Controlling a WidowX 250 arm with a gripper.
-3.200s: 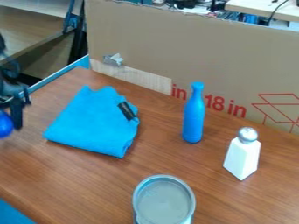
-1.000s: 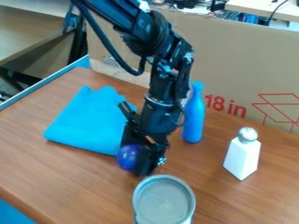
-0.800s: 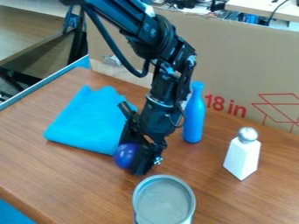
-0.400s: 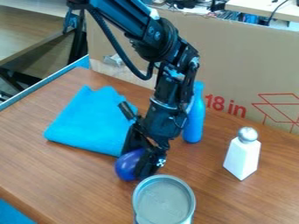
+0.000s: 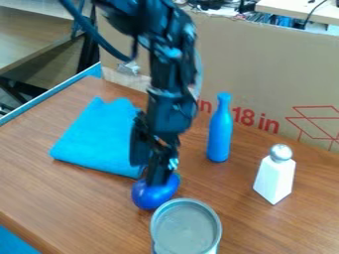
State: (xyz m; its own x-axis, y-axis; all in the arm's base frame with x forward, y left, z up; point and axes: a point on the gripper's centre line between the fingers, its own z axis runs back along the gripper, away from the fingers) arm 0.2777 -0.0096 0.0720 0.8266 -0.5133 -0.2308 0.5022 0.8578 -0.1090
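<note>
The gripper [image 5: 146, 173] hangs over the middle of the table, left of the blue bottle, with its fingers apart. Just below it a glossy blue-purple rounded object [image 5: 155, 193] rests on the wood, close to the rim of a grey round container [image 5: 185, 229]. One fingertip overlaps the top of the rounded object; whether they touch I cannot tell. Behind and to the left lies a folded blue cloth [image 5: 99, 140], partly hidden by the gripper.
A blue bottle [image 5: 220, 131] stands upright right of the arm. Farther right is a white shaker with a silver top [image 5: 275, 178]. A cardboard panel [image 5: 265, 64] walls off the table's [image 5: 79, 198] back edge.
The arm came in from the left with the rounded object, which then went down to the table. Lately the gripper has opened and shifted up and left, leaving the object behind.
</note>
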